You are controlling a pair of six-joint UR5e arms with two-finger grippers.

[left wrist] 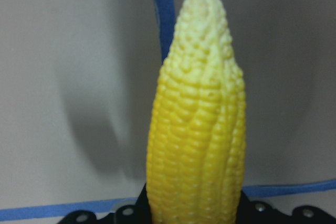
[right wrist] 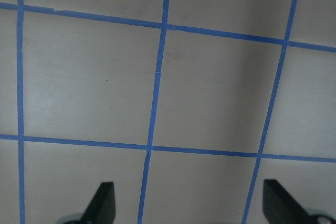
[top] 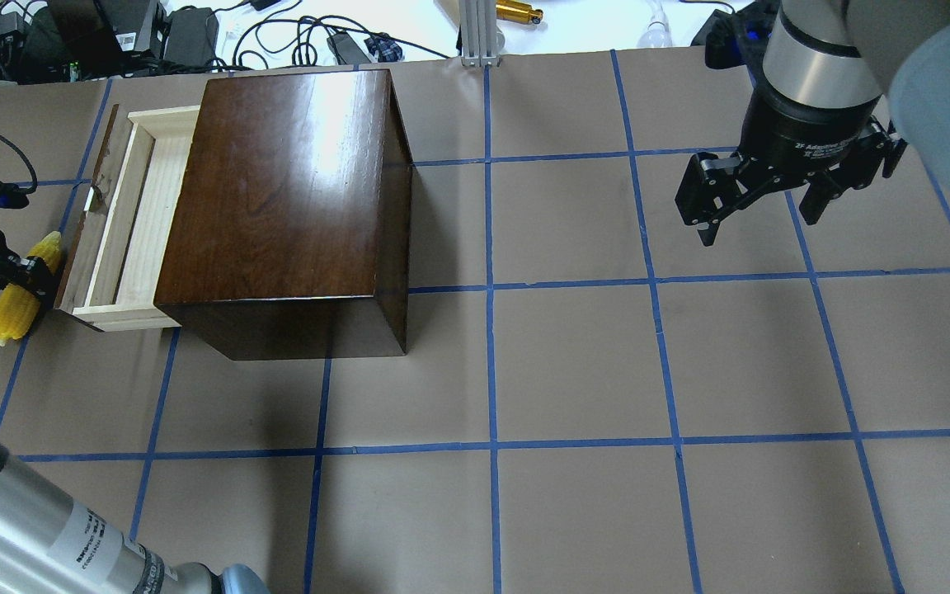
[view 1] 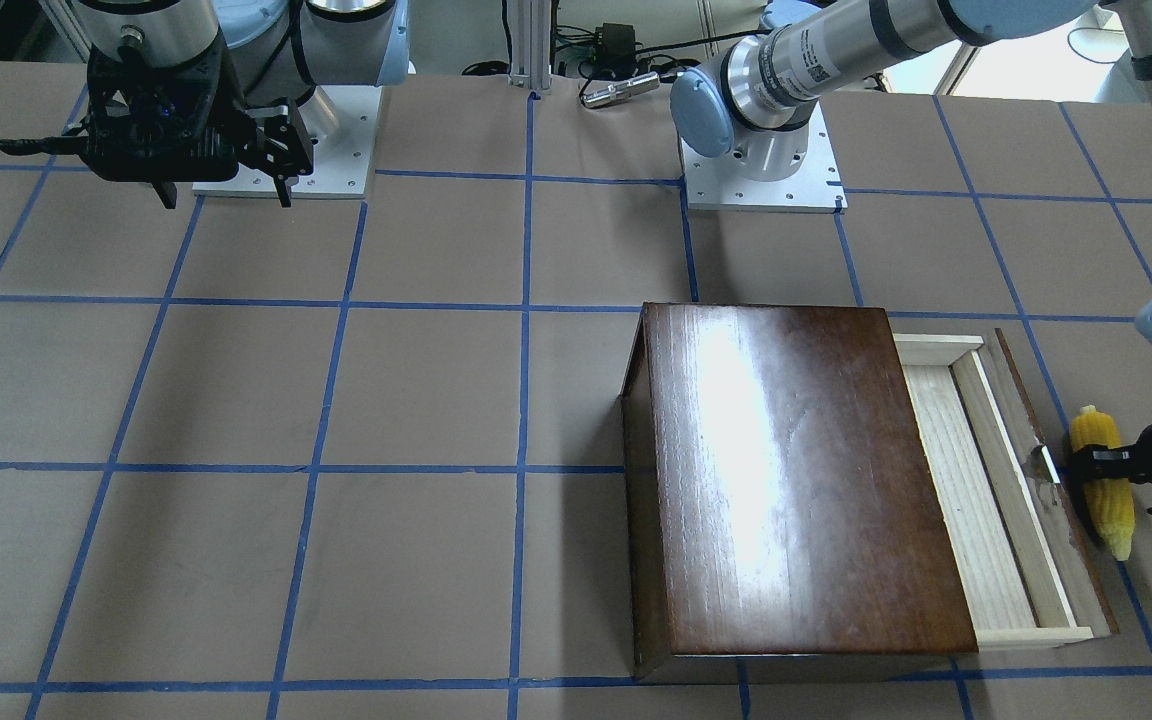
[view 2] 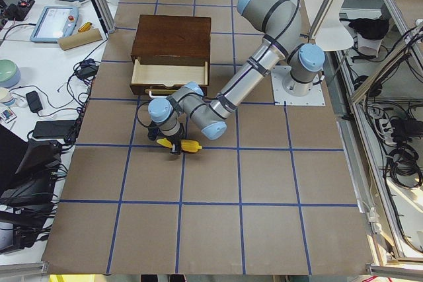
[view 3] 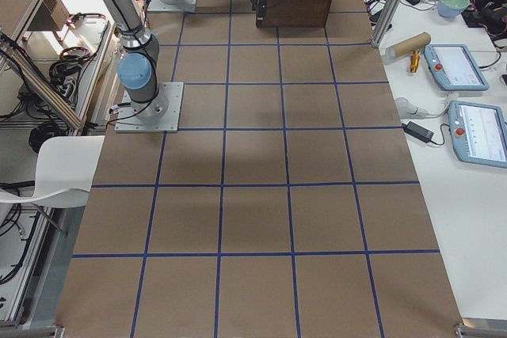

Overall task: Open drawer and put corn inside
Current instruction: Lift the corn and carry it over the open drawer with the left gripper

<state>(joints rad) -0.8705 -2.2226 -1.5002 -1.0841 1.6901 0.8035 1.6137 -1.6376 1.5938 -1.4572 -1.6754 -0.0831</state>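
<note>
The dark glossy box (top: 277,190) stands on the table's left half. Its drawer (top: 124,219) is pulled out, showing a bare pale-wood tray (view 1: 976,500) behind the dark front panel (view 1: 1046,470). My left gripper (top: 25,276) is shut on the yellow corn (top: 17,299), gripping it around the middle just outside the front panel, low over the table. The corn fills the left wrist view (left wrist: 199,129), pale tip pointing away. It also shows in the front view (view 1: 1104,480). My right gripper (top: 759,219) is open and empty, hovering far from the box; only its fingertips (right wrist: 105,203) show in the right wrist view.
Brown paper with a blue tape grid (top: 491,289) covers the table. The two arm bases (view 1: 761,170) stand at the robot's side. Cables and devices (top: 195,33) lie beyond the far edge, behind the box. A small metal handle (view 1: 1041,462) sits on the drawer's front panel.
</note>
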